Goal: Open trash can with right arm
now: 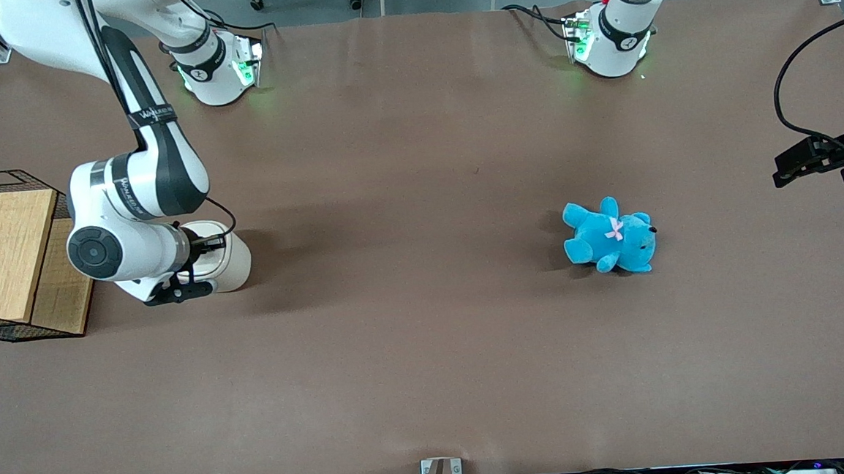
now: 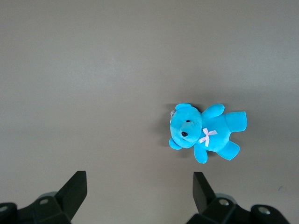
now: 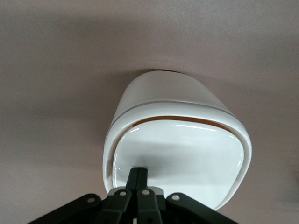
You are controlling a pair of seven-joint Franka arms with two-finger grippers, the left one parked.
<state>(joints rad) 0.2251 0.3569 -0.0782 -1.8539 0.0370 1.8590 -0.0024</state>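
Observation:
The cream-white trash can [image 1: 231, 262] stands on the brown table toward the working arm's end, next to the wood-and-mesh box. The right arm's wrist hangs over it and hides much of it in the front view. My gripper [image 1: 206, 244] is directly above the can. In the right wrist view the can [image 3: 177, 121] fills the middle, its flip lid [image 3: 187, 154] down, with a thin brown line along the lid's edge. My gripper [image 3: 138, 172] is shut, its two black fingers pressed together with their tips on the lid near its edge.
A wood-and-wire-mesh box [image 1: 5, 255] stands at the table edge close beside the arm's wrist. A blue teddy [image 1: 610, 236] lies toward the parked arm's end and also shows in the left wrist view [image 2: 205, 133]. Both arm bases [image 1: 217, 70] stand farthest from the camera.

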